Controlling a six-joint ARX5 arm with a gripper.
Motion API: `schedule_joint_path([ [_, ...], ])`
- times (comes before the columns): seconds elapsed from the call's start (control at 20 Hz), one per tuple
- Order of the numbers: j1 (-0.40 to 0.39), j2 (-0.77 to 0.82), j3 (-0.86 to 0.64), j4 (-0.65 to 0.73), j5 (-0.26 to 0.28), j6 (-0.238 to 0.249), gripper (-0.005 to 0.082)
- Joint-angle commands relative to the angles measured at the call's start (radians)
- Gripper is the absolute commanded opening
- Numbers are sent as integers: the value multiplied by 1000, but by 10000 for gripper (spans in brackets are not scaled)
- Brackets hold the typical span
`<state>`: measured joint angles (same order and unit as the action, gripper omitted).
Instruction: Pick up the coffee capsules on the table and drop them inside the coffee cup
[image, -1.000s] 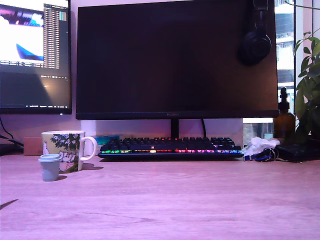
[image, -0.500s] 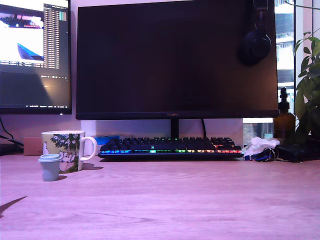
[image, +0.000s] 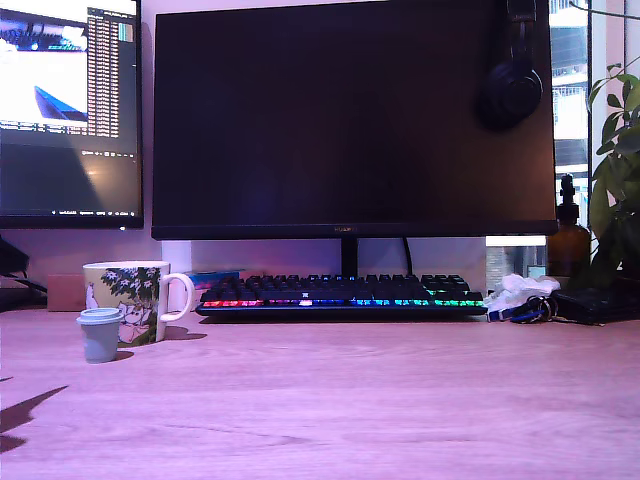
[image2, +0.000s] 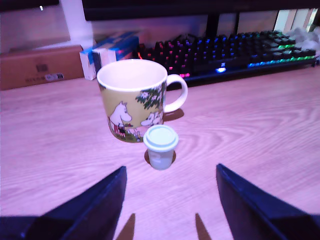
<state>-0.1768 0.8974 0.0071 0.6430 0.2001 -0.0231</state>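
Note:
One pale blue-grey coffee capsule (image: 100, 334) stands upright on the wooden desk, rim up, just in front of the coffee cup (image: 128, 301). The cup is a mug with a green leafy print, white cartoon figures and a white handle. In the wrist view the capsule (image2: 160, 147) stands just before the cup (image2: 132, 97), whose inside looks bare. My gripper (image2: 171, 171) is open, its two dark fingers (image2: 100, 205) spread wide on either side, short of the capsule and holding nothing. The exterior view shows only a dark bit of the arm and its shadow (image: 22, 410) at its left edge.
An RGB-lit keyboard (image: 342, 295) lies behind the cup under a large dark monitor (image: 350, 120). A cardboard box (image2: 40, 65) and a blue-white box (image2: 107, 50) sit behind the cup. At the exterior view's right are a brown bottle (image: 568, 245), a plant (image: 618, 170) and clutter (image: 520, 295).
The arm's shadow at the exterior view's lower left has grown and crept further onto the desk. Cup and capsule have not moved. Keyboard light colours shifted.

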Motion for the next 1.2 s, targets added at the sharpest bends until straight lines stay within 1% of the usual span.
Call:
schedule_joint_path([
  [0.0, -5, 66, -13, 77, 0, 5, 519],
  [0.2, -5, 241, -8, 229, -1, 5, 518],
  [0.6, -5, 552, 45, 429, 2, 5, 518],
  [0.8, -5, 646, 82, 466, 20, 8, 517],
  [1.15, -5, 761, 166, 466, 33, 55, 514],
])
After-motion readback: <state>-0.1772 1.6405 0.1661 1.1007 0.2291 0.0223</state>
